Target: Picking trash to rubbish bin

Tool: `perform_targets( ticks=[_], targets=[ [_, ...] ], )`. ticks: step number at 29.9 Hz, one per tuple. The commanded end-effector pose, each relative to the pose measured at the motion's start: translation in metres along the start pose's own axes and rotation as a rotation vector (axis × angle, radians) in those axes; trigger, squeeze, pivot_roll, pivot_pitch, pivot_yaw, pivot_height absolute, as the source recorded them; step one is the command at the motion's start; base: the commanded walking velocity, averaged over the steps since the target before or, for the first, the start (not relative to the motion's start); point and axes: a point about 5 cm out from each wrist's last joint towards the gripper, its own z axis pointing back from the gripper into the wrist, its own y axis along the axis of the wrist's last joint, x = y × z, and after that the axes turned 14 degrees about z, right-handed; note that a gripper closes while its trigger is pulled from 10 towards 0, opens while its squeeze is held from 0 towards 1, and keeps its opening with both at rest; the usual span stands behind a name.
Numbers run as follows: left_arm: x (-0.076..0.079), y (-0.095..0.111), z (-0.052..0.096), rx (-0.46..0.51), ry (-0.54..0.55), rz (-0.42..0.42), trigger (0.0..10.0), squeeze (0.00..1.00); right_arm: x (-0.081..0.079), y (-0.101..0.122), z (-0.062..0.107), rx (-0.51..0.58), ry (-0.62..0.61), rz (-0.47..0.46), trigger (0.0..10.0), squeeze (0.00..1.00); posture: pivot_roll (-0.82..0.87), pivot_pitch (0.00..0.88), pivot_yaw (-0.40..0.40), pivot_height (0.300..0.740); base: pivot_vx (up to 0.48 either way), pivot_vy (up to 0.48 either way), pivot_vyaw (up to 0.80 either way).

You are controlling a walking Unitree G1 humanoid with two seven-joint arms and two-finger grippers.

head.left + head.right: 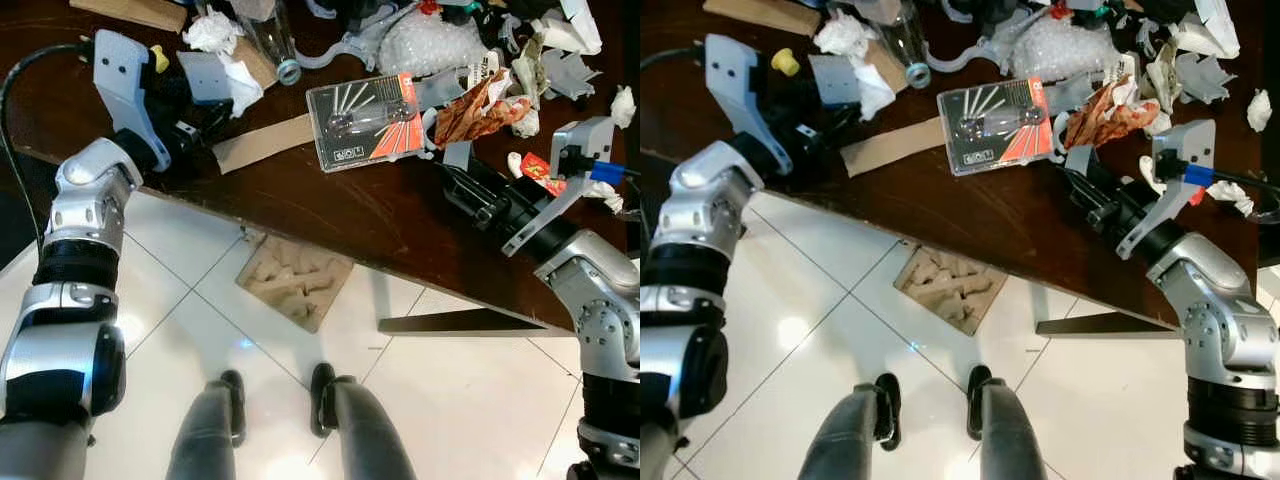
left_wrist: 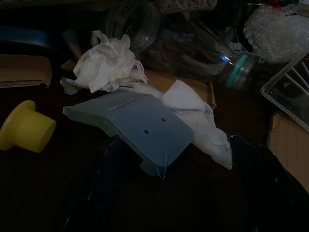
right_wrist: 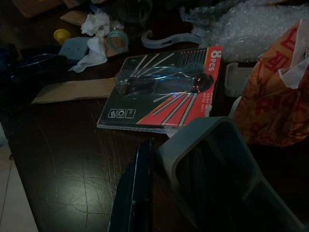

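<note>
Trash lies all over a dark wooden table (image 1: 400, 225). My left gripper (image 1: 212, 120) is open and low over the table's left part. Its black fingers (image 2: 96, 193) stand wide on either side of a grey-blue plastic piece (image 2: 140, 125), which rests against crumpled white tissue (image 2: 108, 63). A yellow cap (image 2: 26, 128) lies beside them. My right gripper (image 1: 462, 175) reaches in from the right and is shut on a grey plastic tray piece (image 3: 217, 174). One finger (image 3: 137, 193) presses its side. A tool-set blister pack (image 1: 365, 120) lies just beyond it.
A cardboard strip (image 1: 262, 142), a clear bottle (image 1: 275, 35), bubble wrap (image 1: 425, 40) and a red-brown wrapper (image 1: 475, 110) crowd the far side. The table edge runs diagonally. A moulded cardboard insert (image 1: 295, 280) lies on the white tiled floor by my feet.
</note>
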Motion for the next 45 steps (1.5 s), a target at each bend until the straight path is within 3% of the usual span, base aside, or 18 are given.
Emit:
perform_targets(
  ticks=[1,13,16,20,21,22,23,29,38,45],
  targets=[
    [0.001,-0.022,0.002,-0.062,0.010,0.042,10.0,0.00,0.000,0.001,0.005,0.002,-0.001,-0.006,0.0,0.00,-0.10,0.500,-0.129,0.740,0.000,0.000,0.00],
    [-0.013,-0.014,0.005,-0.016,0.133,0.045,10.0,0.00,0.001,0.004,0.005,0.003,0.001,-0.001,0.0,0.00,-0.12,0.502,-0.143,0.740,0.000,0.000,0.00],
    [-0.020,-0.009,0.008,0.042,0.125,0.181,10.0,0.00,0.003,0.007,0.004,0.004,0.005,0.008,0.0,0.00,-0.13,0.503,-0.149,0.740,0.000,0.000,0.00],
    [-0.024,-0.008,0.009,0.061,0.130,0.246,10.0,0.00,0.004,0.009,0.004,0.005,0.006,0.011,0.0,0.00,-0.13,0.505,-0.153,0.740,0.000,0.000,0.00],
    [-0.026,-0.008,0.010,0.072,0.131,0.290,8.7,0.00,0.004,0.009,0.004,0.006,0.007,0.012,0.0,0.00,-0.13,0.505,-0.154,0.740,0.000,0.000,0.00],
    [-0.027,-0.009,0.010,0.079,0.131,0.318,8.7,0.00,0.004,0.010,0.004,0.006,0.008,0.013,0.0,0.00,-0.13,0.505,-0.155,0.740,0.000,0.000,0.00],
    [-0.029,-0.009,0.011,0.087,0.129,0.361,0.0,0.00,0.004,0.010,0.004,0.006,0.009,0.014,0.0,0.00,-0.13,0.505,-0.155,0.740,0.000,0.000,0.00],
    [-0.035,-0.008,0.014,0.119,0.129,0.479,0.0,0.00,0.004,0.014,0.002,0.014,0.017,0.022,0.0,0.00,-0.14,0.498,-0.160,0.740,0.000,0.000,0.00],
    [-0.034,-0.009,0.012,0.122,0.106,0.547,0.0,0.00,0.006,0.017,0.000,0.023,0.020,0.032,0.0,0.00,-0.14,0.490,-0.160,0.740,0.000,0.000,0.00],
    [-0.027,-0.013,0.008,0.102,0.027,0.620,0.0,0.00,0.006,0.018,-0.002,0.043,0.023,0.030,0.0,0.00,-0.13,0.468,-0.150,0.740,0.000,0.000,0.00]
  ],
)
